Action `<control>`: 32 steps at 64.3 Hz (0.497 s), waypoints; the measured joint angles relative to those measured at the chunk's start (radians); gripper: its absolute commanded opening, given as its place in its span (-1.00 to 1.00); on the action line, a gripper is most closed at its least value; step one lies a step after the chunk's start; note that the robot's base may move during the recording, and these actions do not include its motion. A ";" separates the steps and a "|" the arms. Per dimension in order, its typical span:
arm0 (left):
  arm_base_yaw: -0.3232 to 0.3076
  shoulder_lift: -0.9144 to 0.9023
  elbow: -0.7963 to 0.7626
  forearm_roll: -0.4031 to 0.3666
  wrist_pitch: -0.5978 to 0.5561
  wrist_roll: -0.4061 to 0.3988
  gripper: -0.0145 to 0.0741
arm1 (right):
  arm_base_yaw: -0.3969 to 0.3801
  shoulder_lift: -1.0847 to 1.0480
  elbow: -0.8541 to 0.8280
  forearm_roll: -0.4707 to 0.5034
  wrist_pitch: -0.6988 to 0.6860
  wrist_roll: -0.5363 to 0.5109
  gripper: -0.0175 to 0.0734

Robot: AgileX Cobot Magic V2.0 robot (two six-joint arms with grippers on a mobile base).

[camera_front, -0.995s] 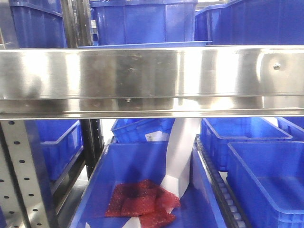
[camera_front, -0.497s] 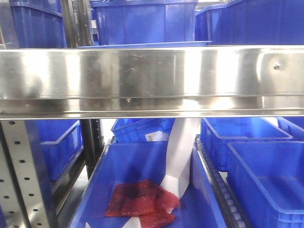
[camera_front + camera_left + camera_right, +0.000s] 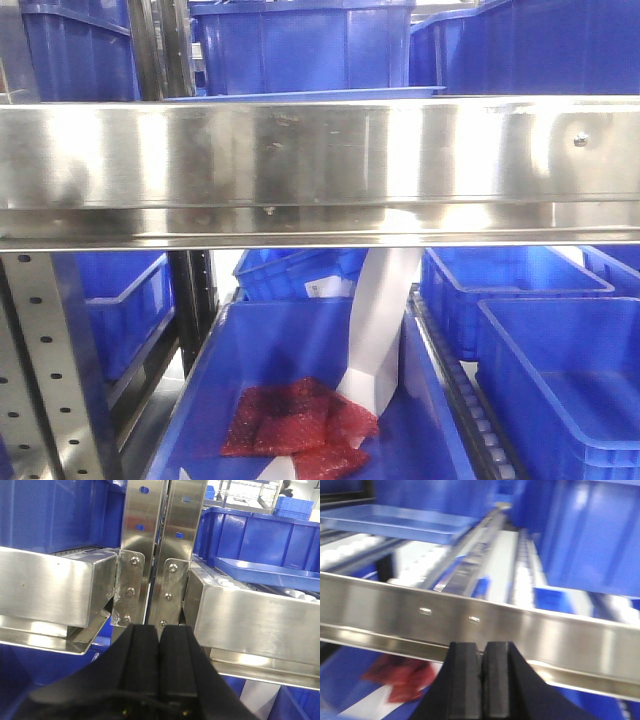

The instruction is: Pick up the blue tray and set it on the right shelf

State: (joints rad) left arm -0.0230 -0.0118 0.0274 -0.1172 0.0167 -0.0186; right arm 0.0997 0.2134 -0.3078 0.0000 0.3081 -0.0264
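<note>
Only the right gripper has moved since the earlier frame. You see one blue tray (image 3: 395,517) on the right shelf (image 3: 320,165); both grippers, left gripper (image 3: 159,645) and right gripper (image 3: 482,657), have jaws pressed together, empty.

In the front view, the blue tray (image 3: 300,95) is hidden almost wholly behind the steel front rail of the right shelf (image 3: 320,170); only a thin strip of its rim is seen above that rail. The red mesh bags (image 3: 300,420) below the rail are cut off by the bottom edge. The right wrist view is blurred throughout, so the tray's (image 3: 395,520) edges above the rail are smeared. In the left wrist view the tray (image 3: 265,572) is cut off at the right edge.
</note>
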 measured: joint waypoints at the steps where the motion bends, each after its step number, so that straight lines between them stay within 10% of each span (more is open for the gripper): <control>1: 0.000 0.000 0.000 0.000 0.000 0.000 -0.78 | -0.019 -0.010 0.016 0.011 -0.010 -0.008 -0.49; 32: 0.000 0.000 0.000 0.000 -0.001 0.000 -0.78 | -0.136 -0.223 0.337 0.079 -0.186 -0.050 -0.49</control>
State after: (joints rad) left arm -0.0230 -0.0118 0.0274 -0.1172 0.0152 -0.0186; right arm -0.0359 -0.0101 0.0294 0.0791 0.1220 -0.0762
